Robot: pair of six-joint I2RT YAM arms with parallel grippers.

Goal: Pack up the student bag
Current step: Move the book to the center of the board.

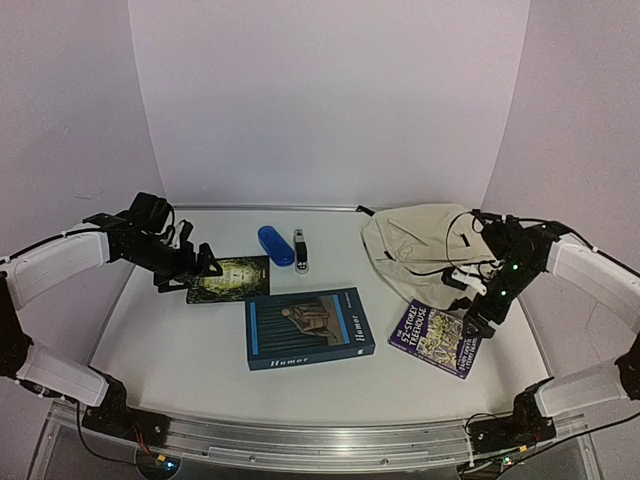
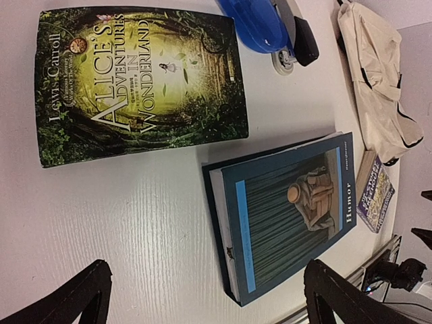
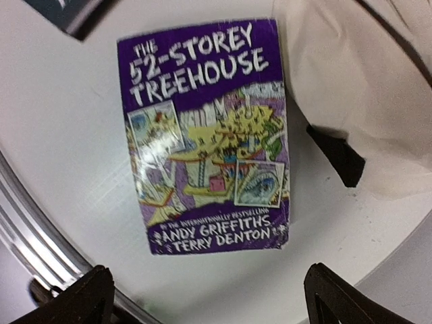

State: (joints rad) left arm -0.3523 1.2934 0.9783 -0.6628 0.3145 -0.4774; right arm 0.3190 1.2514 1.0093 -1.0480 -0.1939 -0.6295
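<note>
Both arms hover over books, fingers spread wide and empty, with the bag off to one side.

The bag lies slumped on the table at about two o'clock, its near edge just beside the purple book at four o'clock. The right gripper hangs above that book, jaws wide apart and holding nothing. The left gripper, equally wide and empty, hangs at ten o'clock by the green book. A blue book lies at the centre, and a blue case at twelve.
</note>
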